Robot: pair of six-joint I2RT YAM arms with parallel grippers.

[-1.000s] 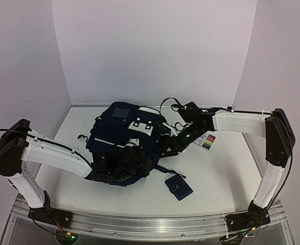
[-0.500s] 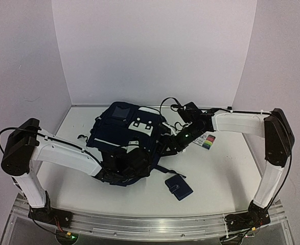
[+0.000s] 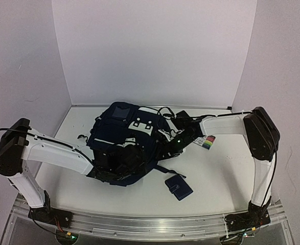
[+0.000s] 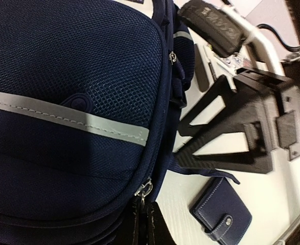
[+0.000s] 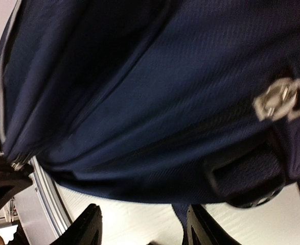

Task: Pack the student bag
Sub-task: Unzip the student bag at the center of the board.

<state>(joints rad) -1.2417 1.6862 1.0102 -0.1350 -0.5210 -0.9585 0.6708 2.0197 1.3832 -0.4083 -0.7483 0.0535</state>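
Left pincer [image 4: 145, 224] tips cut off at btm edge; student bag [image 5: 165, 92] blurry in right-wrist view.

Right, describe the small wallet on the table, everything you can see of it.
The wallet is small, navy blue and leather-like, with pale stitching along its edges and a closing tab with a round snap. It is shut and lies flat on the white table, just in front of the student bag, toward the right arm's side. A dark strap of the bag ends close beside it; whether they touch cannot be told.
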